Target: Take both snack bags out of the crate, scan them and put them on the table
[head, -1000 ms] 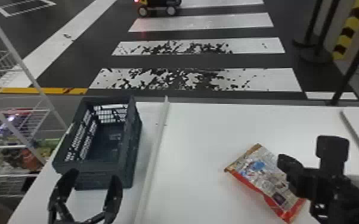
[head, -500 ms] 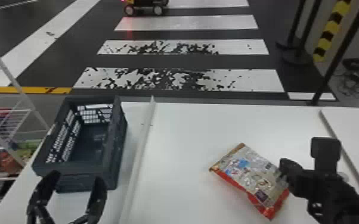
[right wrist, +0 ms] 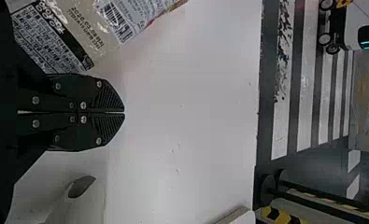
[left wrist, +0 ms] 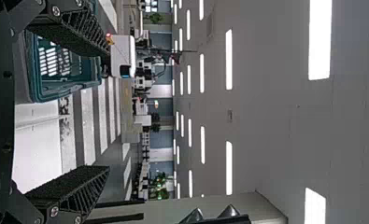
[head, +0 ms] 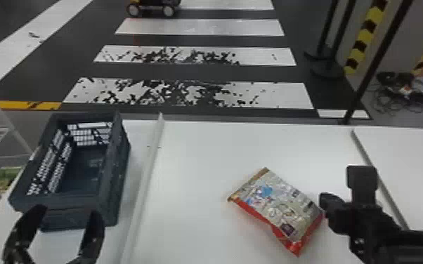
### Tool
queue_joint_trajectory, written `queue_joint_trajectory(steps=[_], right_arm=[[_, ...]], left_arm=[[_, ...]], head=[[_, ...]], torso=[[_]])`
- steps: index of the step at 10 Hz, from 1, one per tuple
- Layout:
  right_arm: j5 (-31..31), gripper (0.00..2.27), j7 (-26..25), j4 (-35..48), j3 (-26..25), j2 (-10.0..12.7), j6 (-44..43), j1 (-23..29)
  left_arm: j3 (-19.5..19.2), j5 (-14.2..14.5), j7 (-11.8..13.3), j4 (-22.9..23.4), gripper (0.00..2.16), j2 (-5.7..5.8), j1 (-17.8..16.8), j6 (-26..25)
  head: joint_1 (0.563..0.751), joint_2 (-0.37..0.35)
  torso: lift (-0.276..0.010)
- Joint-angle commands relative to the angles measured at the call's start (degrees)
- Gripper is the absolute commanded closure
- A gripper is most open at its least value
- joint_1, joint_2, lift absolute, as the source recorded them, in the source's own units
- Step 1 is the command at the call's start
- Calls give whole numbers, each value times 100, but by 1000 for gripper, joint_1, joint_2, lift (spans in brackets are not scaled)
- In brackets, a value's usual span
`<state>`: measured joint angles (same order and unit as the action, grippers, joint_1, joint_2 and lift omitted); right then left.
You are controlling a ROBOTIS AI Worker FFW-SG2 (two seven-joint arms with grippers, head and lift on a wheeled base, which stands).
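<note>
Head view: left fingers (head: 93, 231) splayed.

Bright light, coming from overhead.
I see glowing ceiling strips (left wrist: 229, 59) in left wrist view; snack bag (right wrist: 81, 29) glints in right, faint shadow beside it.

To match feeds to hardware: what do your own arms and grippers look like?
Left gripper: black jaws, rough-textured inner faces, ribbed openwork sides, silvery screws. Right gripper: black jaws tapering to finely ridged ends, silvery screws. The right arm is black too.
</note>
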<state>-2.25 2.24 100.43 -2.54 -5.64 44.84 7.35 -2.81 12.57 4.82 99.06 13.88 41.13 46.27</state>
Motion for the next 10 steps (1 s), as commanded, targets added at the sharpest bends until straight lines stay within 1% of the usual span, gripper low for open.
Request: queue_joint_trajectory(steps=[1,4,6,8,10], right_arm=[[41,2260,31,-15,-10,-25,118,39],[-82,2260,119,152,-63,-16,206,267],[-91,2260,119,442,-54,2,241,513],[-126,2260,119,812,-54,19,487,751],[-302,2260,163,1075,-71,28,628,935]], left_arm=[[0,0,1,-10,140,-8,-8,0],[0,9,-8,-27,140,-17,-17,0],[0,18,-8,-45,140,-17,-17,0],[0,18,-8,-62,140,-17,-26,0],[0,18,-8,-80,140,-17,-35,0]], head=[[695,16],[695,14],[695,20],[695,29],[695,38]], torso=[[-94],[-94],[-94],[-94],[-94]])
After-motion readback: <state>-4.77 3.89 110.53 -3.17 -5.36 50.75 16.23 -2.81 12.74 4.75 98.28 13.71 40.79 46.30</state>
